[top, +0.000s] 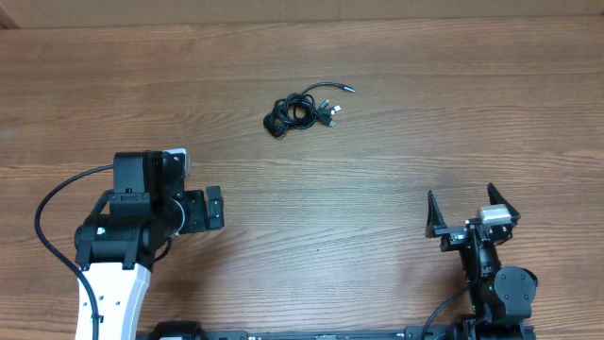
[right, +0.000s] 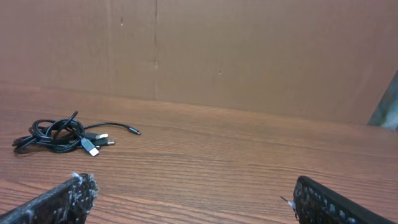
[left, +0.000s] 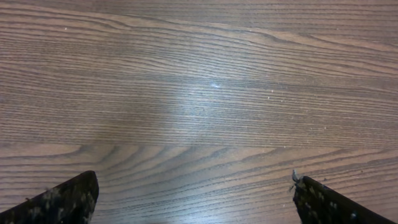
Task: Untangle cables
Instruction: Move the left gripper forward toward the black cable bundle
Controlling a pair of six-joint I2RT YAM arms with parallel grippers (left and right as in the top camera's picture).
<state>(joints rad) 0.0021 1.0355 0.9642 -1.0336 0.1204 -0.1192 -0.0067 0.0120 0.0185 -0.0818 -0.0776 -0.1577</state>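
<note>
The cables lie as one small black knot with metallic plug ends on the wooden table, at the far middle. They also show in the right wrist view at the left, well beyond the fingers. My left gripper is open and empty at the near left, far from the cables; its wrist view shows only bare wood between the fingers. My right gripper is open and empty at the near right, its fingers spread wide in its wrist view.
The wooden table fills the overhead view. A brown cardboard wall stands behind the table's far edge in the right wrist view. The thick black wire of the left arm loops at the near left.
</note>
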